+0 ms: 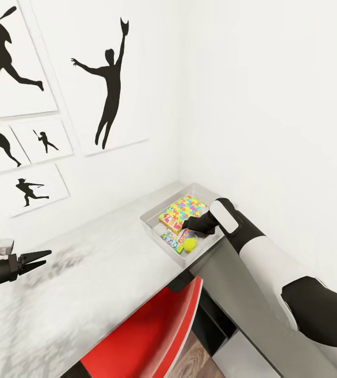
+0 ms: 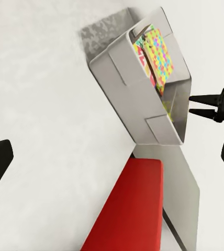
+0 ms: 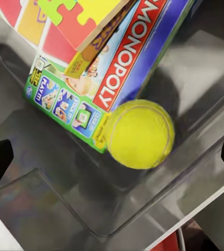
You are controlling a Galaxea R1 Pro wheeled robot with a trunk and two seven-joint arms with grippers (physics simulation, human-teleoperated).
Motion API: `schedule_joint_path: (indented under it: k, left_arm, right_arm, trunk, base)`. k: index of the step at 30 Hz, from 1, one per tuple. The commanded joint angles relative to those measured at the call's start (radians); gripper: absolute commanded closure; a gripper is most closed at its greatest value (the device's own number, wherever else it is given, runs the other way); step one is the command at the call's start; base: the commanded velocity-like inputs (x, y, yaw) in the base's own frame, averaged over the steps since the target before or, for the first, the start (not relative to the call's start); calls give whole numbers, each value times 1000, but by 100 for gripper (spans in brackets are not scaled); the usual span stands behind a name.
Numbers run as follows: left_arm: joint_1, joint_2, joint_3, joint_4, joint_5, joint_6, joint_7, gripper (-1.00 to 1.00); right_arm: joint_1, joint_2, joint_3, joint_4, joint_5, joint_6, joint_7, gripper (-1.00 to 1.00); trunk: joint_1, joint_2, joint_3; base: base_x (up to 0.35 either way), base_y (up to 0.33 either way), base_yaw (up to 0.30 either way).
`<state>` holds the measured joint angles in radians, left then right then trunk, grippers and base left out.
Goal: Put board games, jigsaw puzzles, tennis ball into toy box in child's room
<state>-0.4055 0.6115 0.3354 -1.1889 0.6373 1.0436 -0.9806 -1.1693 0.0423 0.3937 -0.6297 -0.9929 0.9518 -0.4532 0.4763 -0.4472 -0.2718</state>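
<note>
Tennis ball (image 3: 138,134) — lying in the toy box (image 1: 150,219) against a Monopoly box (image 3: 127,63), straight below the right gripper (image 1: 188,225), jaws open and empty. Left gripper (image 1: 34,259) — open, well apart over the table (image 1: 95,278)

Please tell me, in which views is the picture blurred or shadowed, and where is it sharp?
Right wrist view: tennis ball and Monopoly box fairly sharp, dark shadow on the toy box floor. Left wrist view: toy box casts a mottled shadow on the table. Head view: red chair edge soft; left pincer crisp.
</note>
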Motion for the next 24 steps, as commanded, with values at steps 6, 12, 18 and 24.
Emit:
schedule_joint_path:
  k: [6,12,18,24]
  left_arm:
    - [-1,0,1,0,-2,4,-4,-100]
    - [-1,0,1,0,-4,4,-4,-100]
    - [-1,0,1,0,-4,4,-5,-100]
    - [-1,1,1,0,-4,4,-4,-100]
  right_arm:
    - [-1,-2,2,-1,-10,1,-10,-100]
    - [-1,-2,3,-4,-9,2,-10,-100]
    - [-1,-3,2,-16,-10,4,-11,-100]
    - [13,-9,-4,-137,-11,38,-12,-100]
  trunk:
    - [1,-2,-2]
    - [1,-2,0]
    - [1,-2,9]
    - [1,-2,18]
  base:
    - [0,0,0]
    - [0,0,0]
    - [0,0,0]
    - [0,0,0]
